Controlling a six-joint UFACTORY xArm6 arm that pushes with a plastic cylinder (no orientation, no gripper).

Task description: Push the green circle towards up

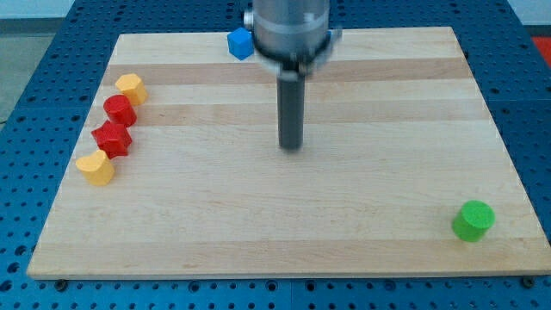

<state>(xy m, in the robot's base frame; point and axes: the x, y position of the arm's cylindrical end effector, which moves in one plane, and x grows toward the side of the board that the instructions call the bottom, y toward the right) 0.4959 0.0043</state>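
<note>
1. Table (258, 224): a pale wooden board lying on a blue perforated surface (34, 52); it serves as the landmark for all positions below.
2. Tip (292, 147): the lower end of the dark rod, resting near the table's centre, slightly toward the view's top. The arm carries no fingers, so nothing is grasped; the tip touches no block.
3. Green circle (473, 220): a short cylinder near the table's bottom-right corner, well apart from the tip.
4. Blue block (239, 42): cube-like, at the table's top edge, just left of the arm's grey housing (288, 30).
5. Left-edge row, from the view's top to bottom: yellow block (130, 87), red block (119, 109), a second red block (112, 139), a second yellow block (95, 168). Neighbours sit touching or just beside one another; exact shapes cannot be made out.
</note>
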